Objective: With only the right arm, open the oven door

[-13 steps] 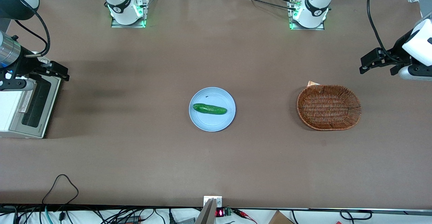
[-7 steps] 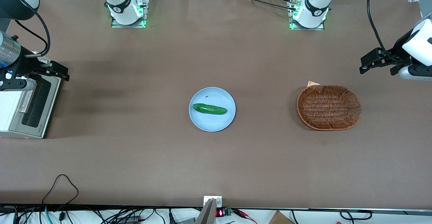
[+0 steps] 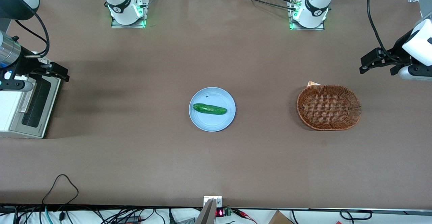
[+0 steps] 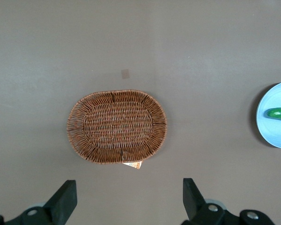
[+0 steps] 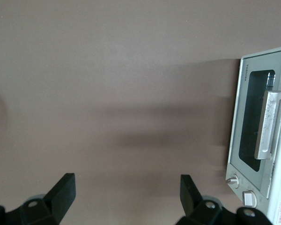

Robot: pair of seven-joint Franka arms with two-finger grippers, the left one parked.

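Basically, taking the plate [image 3: 212, 109] as landmark: it is sitting mid-table, light blue, with a green cucumber [image 3: 209, 109] lying on it, and it is nearer the front camera than both arm bases. Toward the parked arm's end of the table from the plate, a brown wicker basket [image 3: 329, 107] is resting on the brown table [image 3: 216, 163], well apart from the plate, with a small tan scrap [image 4: 132, 164] peeking out from under its rim. Toward the working arm's end from the plate, well apart, the white toaster oven [image 3: 8, 111] is sitting at the table's edge; its oven door [image 5: 257, 126] is lying flat against the oven's front, closed, bar handle [image 5: 267, 125] running along the dark glass, two knobs [image 5: 232, 180] showing beside the door. The right arm [image 3: 10, 53] is hanging over the oven, and its gripper [image 3: 55, 71] is hovering above the door's end that is farther from the front camera, not touching the handle. In the right wrist view the fingers [image 5: 62, 190] are standing wide apart, nothing between them.
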